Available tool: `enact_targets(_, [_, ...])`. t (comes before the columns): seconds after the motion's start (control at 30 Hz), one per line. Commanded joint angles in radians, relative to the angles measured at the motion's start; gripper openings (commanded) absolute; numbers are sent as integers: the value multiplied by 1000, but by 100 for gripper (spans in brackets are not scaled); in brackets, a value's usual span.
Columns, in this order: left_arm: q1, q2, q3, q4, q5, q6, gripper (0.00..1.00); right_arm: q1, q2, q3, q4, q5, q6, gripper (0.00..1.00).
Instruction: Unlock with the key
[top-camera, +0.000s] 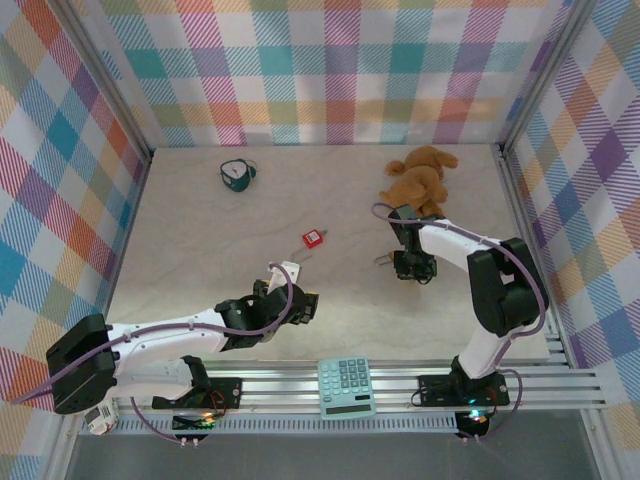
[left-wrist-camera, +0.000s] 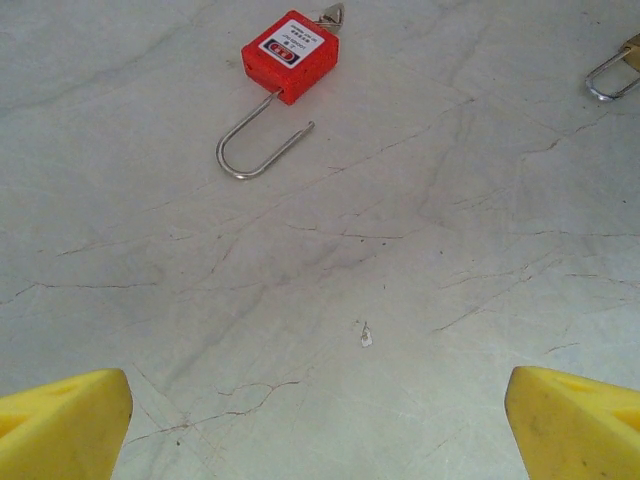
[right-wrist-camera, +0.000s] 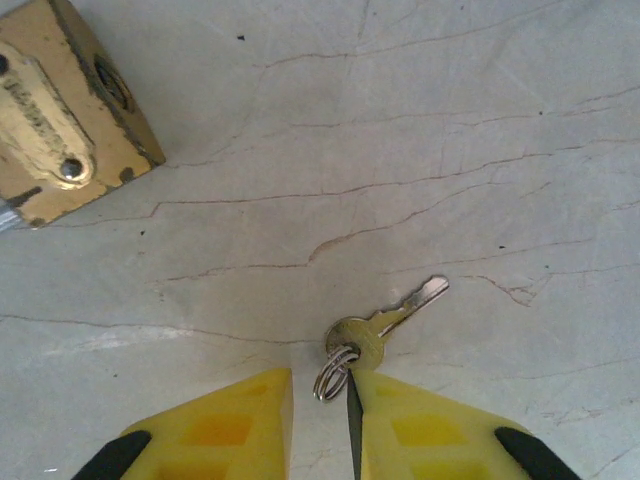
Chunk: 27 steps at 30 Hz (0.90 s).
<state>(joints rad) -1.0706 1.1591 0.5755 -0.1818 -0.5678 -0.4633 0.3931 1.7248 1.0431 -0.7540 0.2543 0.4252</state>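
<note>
We look down on a pale, marble-patterned tabletop (top-camera: 200, 250) enclosed by plaid walls (top-camera: 330, 70).

The key (right-wrist-camera: 385, 325), a small dull-metal sliver, lies flat on the tabletop right of centre, at the tips of the right claw (right-wrist-camera: 322, 405). Its ring (right-wrist-camera: 335, 372) sits in the slim gap between the claw's yellow fingers (right-wrist-camera: 235, 420). The fingers are drawn almost together around the ring, but we cannot tell whether they actually pinch it.

A brass padlock (right-wrist-camera: 65, 110) lies near the key, to its upper left in the right wrist view, with bare tabletop between them. A brown plush dog (top-camera: 420, 178) lies beyond the right arm, against the far wall.

Near the middle lies a red square padlock (left-wrist-camera: 290, 55) with its silver shackle (left-wrist-camera: 255, 145) sprung open. It is ahead of the left claw (left-wrist-camera: 318, 420), which is spread wide and holds nothing.

A small teal object (top-camera: 237, 174), too small to identify, lies far left. A teal calculator (top-camera: 346, 387) rests on the metal rails (top-camera: 560, 385) between the arm bases.
</note>
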Motion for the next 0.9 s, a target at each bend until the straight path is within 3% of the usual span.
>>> enact_targets(0.0, [13, -17, -2, 0, -9, -4, 95, 6, 16, 32, -38, 15, -7, 24])
enact_targets(0.43, [12, -21, -5, 1, -13, -3, 95, 6, -33, 22, -36, 70, -14, 4])
enact_targets(0.67, [12, -25, 10, 3, -5, 30, 95, 32, -146, 51, -75, 16, -17, 2])
enact_targets(0.87, [8, -55, -16, 218, 30, 158, 95, 109, -239, 130, -161, -22, -13, 2])
